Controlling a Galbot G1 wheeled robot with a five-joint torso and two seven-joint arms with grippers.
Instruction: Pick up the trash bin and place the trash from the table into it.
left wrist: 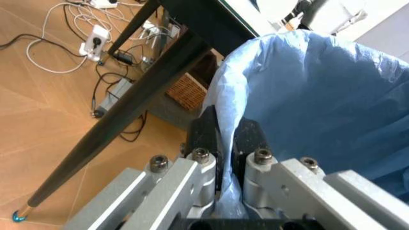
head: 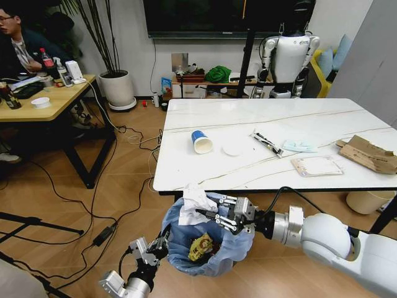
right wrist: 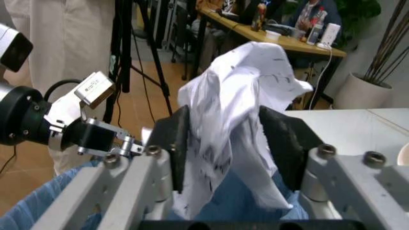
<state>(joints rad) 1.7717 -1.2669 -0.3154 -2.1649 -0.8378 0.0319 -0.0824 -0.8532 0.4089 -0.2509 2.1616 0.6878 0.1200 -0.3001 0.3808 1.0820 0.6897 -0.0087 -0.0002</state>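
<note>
I have the right gripper [head: 211, 216] low in the centre of the head view, its fingers [right wrist: 174, 139] opening to release the crumpled white paper [head: 193, 203], just above the trash bin [head: 208, 248]. My left gripper [head: 162, 241], at the lower left, is pinched shut on the bin's blue bag rim, below the surface [head: 205, 171]. A paper cup [head: 201, 141] lies on the surface, mid-frame.

1 trash bin [head: 208, 245], 1 paper cup [head: 201, 141], 1 face mask [head: 300, 146], 2 grippers.
</note>
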